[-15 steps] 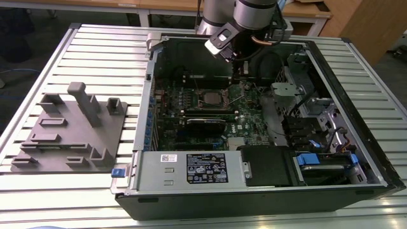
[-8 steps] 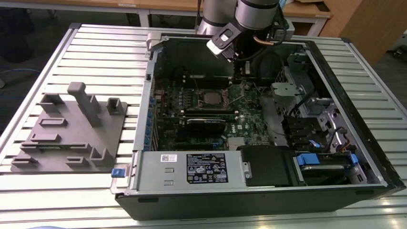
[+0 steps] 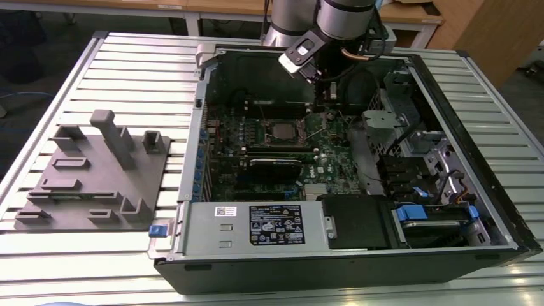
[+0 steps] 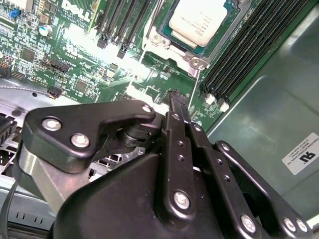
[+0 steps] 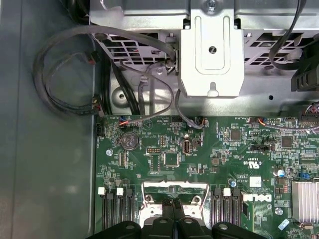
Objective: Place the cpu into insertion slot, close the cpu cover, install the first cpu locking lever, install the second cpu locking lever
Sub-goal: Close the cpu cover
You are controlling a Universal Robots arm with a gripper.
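Note:
The cpu (image 4: 202, 19), with its dull silver top, lies in the insertion slot (image 3: 279, 131) on the green motherboard inside the open computer case. The silvery cpu cover (image 4: 160, 41) stands open beside the chip, and its frame edge (image 5: 174, 191) also shows in the first wrist view. A thin metal locking lever (image 4: 196, 87) runs out from the socket's corner. My gripper (image 4: 175, 97) is shut, its black fingertips (image 5: 173, 205) pressed together just above the board at the socket's edge, close beside that lever. I see nothing held between the fingers.
Black memory slots (image 4: 249, 45) flank the socket. A metal drive bracket (image 5: 212, 55) and loose cables (image 5: 65, 74) sit beyond the board. The power supply (image 3: 255, 224) fills the case's near side. A grey fixture (image 3: 93, 172) with pegs stands at the exterior view's left.

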